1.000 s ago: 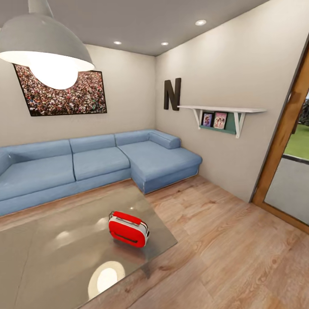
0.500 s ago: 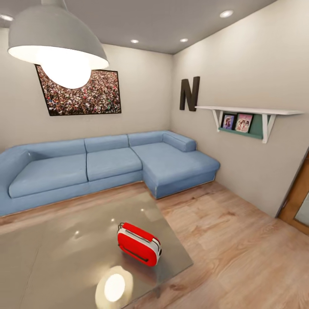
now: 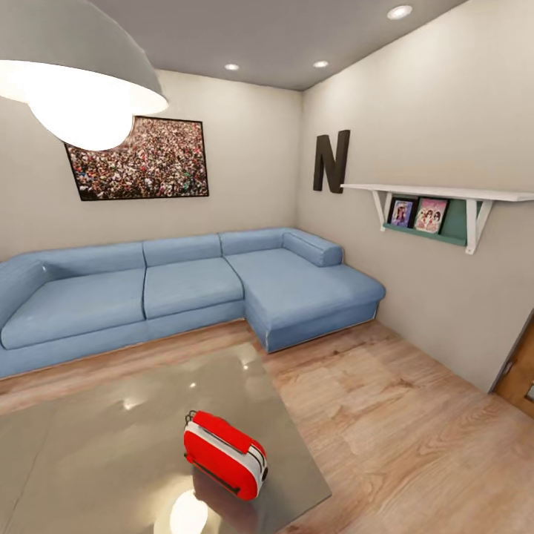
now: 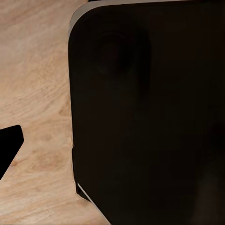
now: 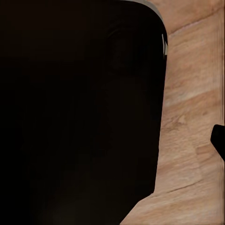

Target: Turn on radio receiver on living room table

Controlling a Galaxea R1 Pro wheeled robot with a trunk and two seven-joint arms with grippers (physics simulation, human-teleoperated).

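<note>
radio receiver [image 3: 225,454]: small bright red rounded oblong case w/ white stripes + trim, red handle on top; sitting upright on the table, near its right edge, low centre of head view; nothing touching it.
table [image 3: 89,437]: big flat grey rectangular top, smooth, glossy; showing lamp glare as a bright round spot just beside the radio, plus small highlights further back.
floor [image 3: 400,415]: light wood planks w/ visible grain, running around the table and to the right; same planks showing in both wrist views [image 4: 37,93].
sofa [image 3: 185,285]: blue L-shaped, soft matte fabric, blocky cushions; standing behind the table against back + right walls.
crowd photo [image 3: 141,158]: dark-framed rectangle, speckled crowd print, hanging on beige back wall above sofa.
pendant lamp [image 3: 70,70]: white dome shade w/ glowing round bulb, hanging at upper left, partly cut off.
letter N [image 3: 331,161]: dark block letter on right wall.
shelf [image 3: 445,196]: white board on white brackets, green backing strip, two small framed pics leaning on it.
door frame [image 3: 519,378]: brown wood, cut off at right edge.
ceiling [image 3: 282,37]: grey, small round recessed lights.
left pincer: cannot tell if spread or pressed together; left wrist view is showing a large dark rounded-corner panel [image 4: 150,112] over the planks, plus a black tip at the edge.
right pincer: cannot tell either; similar dark panel [image 5: 79,112] blocking the right wrist view.
</note>
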